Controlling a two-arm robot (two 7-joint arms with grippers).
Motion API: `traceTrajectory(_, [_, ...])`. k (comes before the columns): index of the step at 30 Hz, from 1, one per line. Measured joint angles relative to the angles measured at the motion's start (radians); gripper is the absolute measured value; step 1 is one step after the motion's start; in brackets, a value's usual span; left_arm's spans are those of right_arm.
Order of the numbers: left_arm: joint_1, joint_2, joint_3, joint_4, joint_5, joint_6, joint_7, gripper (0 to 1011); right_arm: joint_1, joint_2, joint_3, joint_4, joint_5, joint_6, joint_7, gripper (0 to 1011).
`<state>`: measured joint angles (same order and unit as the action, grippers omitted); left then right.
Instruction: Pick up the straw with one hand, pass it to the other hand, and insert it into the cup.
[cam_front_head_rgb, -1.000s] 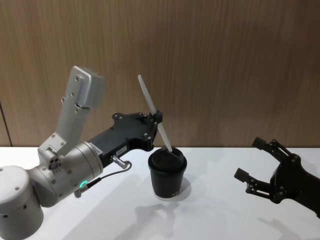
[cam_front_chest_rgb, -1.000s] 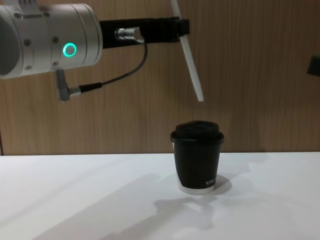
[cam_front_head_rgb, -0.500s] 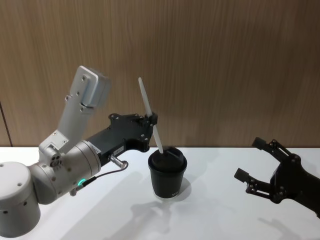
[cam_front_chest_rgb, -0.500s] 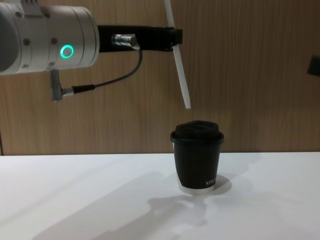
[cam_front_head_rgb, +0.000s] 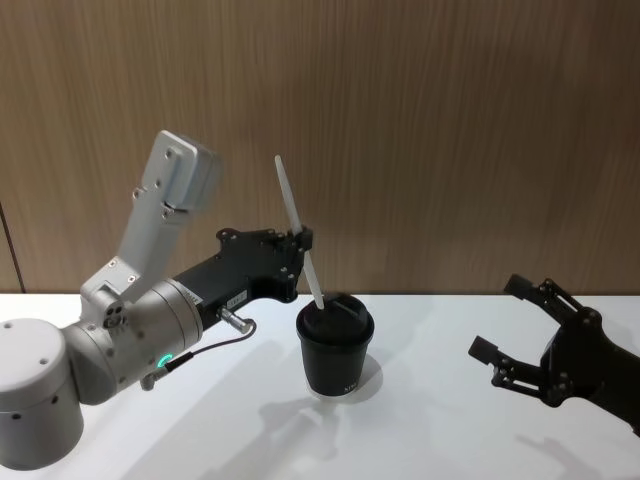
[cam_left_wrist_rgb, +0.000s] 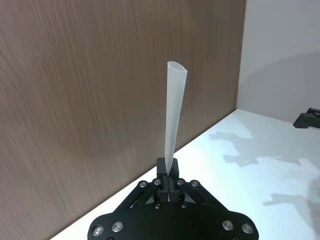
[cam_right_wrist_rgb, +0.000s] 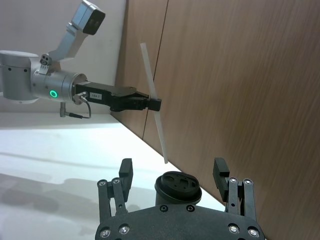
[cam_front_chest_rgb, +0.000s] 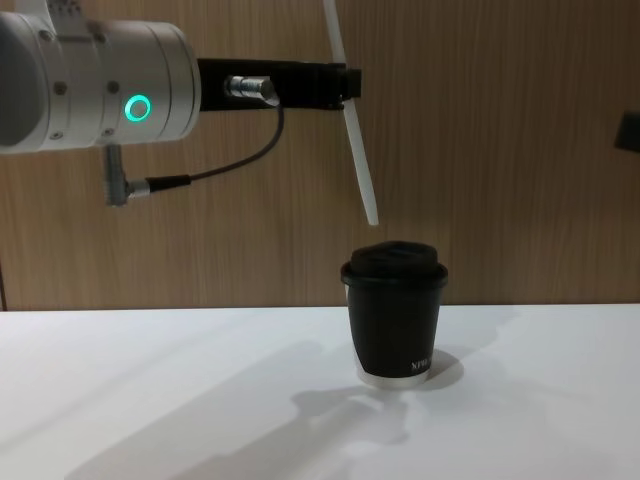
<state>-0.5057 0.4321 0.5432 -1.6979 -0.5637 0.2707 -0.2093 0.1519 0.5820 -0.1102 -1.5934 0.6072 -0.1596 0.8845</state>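
Jaws of left gripper pinching straw, tilted above lettered cup

The cup stands alone on the white desk, with bare surface to its left, right and front. Behind it the wooden wall closes off the far side. Above the lid there is a small gap of air below the lower tip of the straw, which slants down from the left gripper overhead. The right gripper, jaws spread, sits well apart on the right, leaving a wide lane between it and the cup.
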Motion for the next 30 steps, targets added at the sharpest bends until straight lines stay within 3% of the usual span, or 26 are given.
traceTrajectory(17, [-0.010,-0.025,0.002,0.040,0.029,0.015,0.012,7,0.000,0.000,0.000,0.000,0.000,0.000,0.000,1000])
traceTrajectory(30, [-0.017,-0.047,0.000,0.074,0.032,0.006,-0.012,7,0.000,0.000,0.000,0.000,0.000,0.000,0.000,1001])
